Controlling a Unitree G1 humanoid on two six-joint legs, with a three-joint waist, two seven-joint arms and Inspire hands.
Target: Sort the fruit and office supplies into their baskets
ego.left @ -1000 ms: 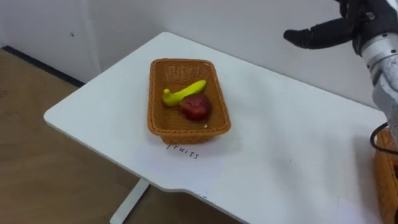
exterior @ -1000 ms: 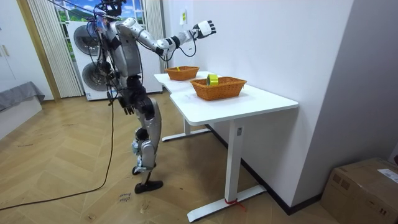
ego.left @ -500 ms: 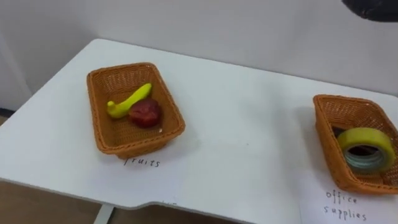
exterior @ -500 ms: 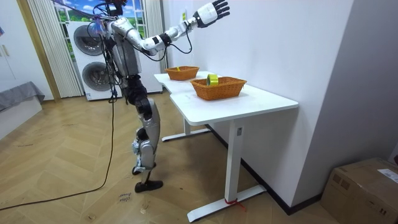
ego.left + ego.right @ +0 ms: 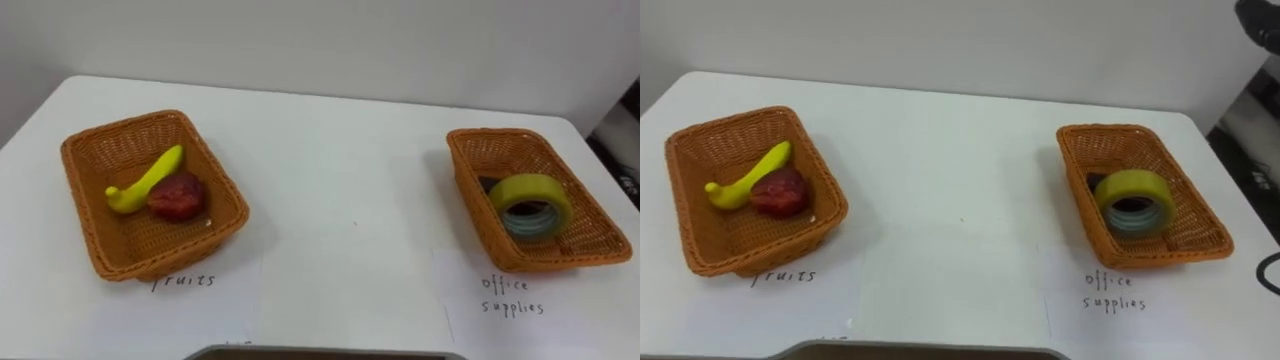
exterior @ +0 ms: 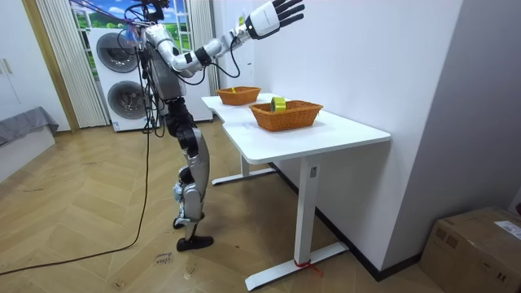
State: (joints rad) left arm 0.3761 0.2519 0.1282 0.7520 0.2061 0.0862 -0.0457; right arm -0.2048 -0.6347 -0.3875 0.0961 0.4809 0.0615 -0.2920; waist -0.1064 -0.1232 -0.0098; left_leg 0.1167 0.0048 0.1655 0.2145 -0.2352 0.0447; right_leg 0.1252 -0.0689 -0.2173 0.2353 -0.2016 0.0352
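Robot: stands at the long front side of the table (image 5: 350, 150), on the room view's left.
Right hand: the right hand (image 6: 275, 13) is lifted high over the table, close to the wall, with its fingers spread apart and nothing in them.
Just changed: a second ago that arm reached out roughly level above the table, and it has since swung up and clear.
Head view: it has turned from the fruit basket alone to take in both baskets. That is the camera moving, as the baskets sit where they were.
Fruit: the banana (image 5: 150, 180) and the red fruit (image 5: 177, 196) lie touching in the fruit basket, on the left.
Supplies: the tape (image 5: 527, 183) lies tilted in the supply basket (image 5: 468, 205), on the right.
Table between: I see nothing loose on the white top, only a paper label (image 5: 183, 282) in front of each basket.
Meaning: to my eye the sorting looks done, and the empty raised hand reads as pulling away rather than reaching for anything.
Hard to make out: a paler ring under the tape may be a second roll, and a dark thing behind it I cannot name.
Red fruit: apple or something else, I cannot tell.
Cut off: a dark shape in the far right corner of the right eye view is likely part of the raised arm.
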